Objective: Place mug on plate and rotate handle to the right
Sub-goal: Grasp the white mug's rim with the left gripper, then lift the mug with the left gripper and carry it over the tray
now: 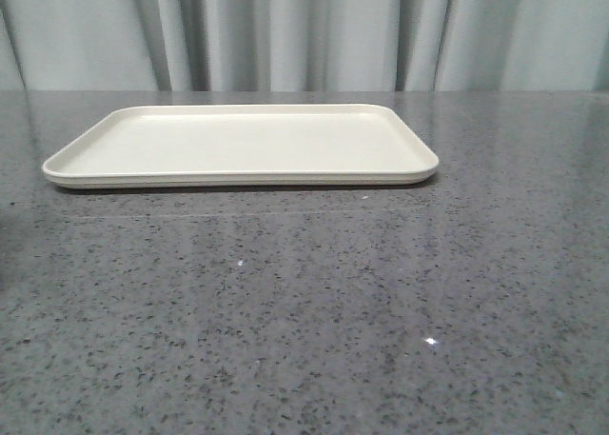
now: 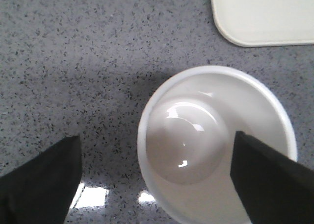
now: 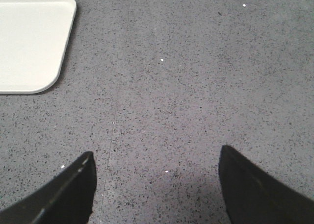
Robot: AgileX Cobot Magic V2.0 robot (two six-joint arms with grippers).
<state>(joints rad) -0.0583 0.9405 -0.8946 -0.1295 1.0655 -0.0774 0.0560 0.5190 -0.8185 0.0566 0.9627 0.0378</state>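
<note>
The white mug [image 2: 216,140] stands upright on the table and shows only in the left wrist view, seen from above into its glossy inside. Its handle and smiley face are hidden. My left gripper [image 2: 154,182] is open; one finger [image 2: 267,182] lies over the mug's opening, the other [image 2: 39,185] outside it over the table, so the near wall sits between them. The cream plate [image 1: 238,145] lies bare at the table's far middle; its corner shows just beyond the mug [image 2: 265,13]. My right gripper [image 3: 157,185] is open over bare table, with the plate's corner [image 3: 29,37] off to one side.
The grey speckled tabletop [image 1: 304,311] stretches in front of the plate. Pale curtains [image 1: 304,35] hang behind the table's far edge. Of my arms, only a dark sliver of the left gripper shows in the front view.
</note>
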